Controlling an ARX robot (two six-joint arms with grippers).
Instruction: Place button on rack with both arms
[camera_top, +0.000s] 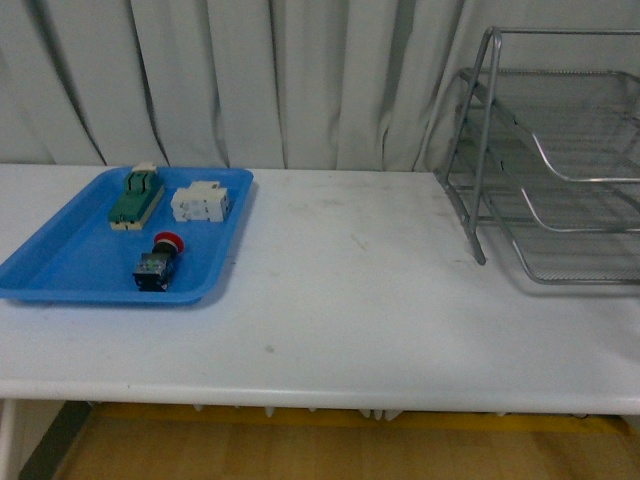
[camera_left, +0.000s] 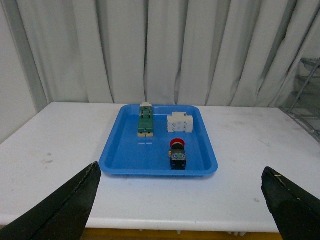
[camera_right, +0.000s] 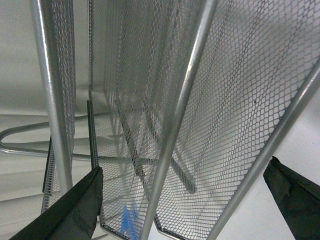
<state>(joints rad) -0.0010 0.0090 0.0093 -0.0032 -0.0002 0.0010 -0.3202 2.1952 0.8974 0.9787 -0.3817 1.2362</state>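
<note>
Button (camera_top: 157, 262) first: it looks small, rigid and light – a hard plastic block with a smooth round red cap, so the cap would likely slip or roll between the pads. My judgement is that the flat sides of the dark body are the place to pinch, low and square, since a piece this light could skid along the slick floor of the blue tray (camera_top: 100, 294) if nudged off-centre. It lies on its side close to the tray's front edge, toward the front right corner, cap pointing at the far edge. It sits apart from the green-topped block (camera_top: 135, 196) and the white component (camera_top: 201, 202) nearer the far edge.

The left gripper (camera_left: 179, 205) is spread wide with nothing between its fingers (camera_left: 70, 202). It hangs off the table's front edge, facing the tray and well apart from the button.

The right gripper (camera_right: 182, 200) is likewise wide open and empty – its camera looks straight into the mesh of the rack (camera_top: 484, 170), which stands at the table's right end. Whether it touches the wire I cannot tell.
</note>
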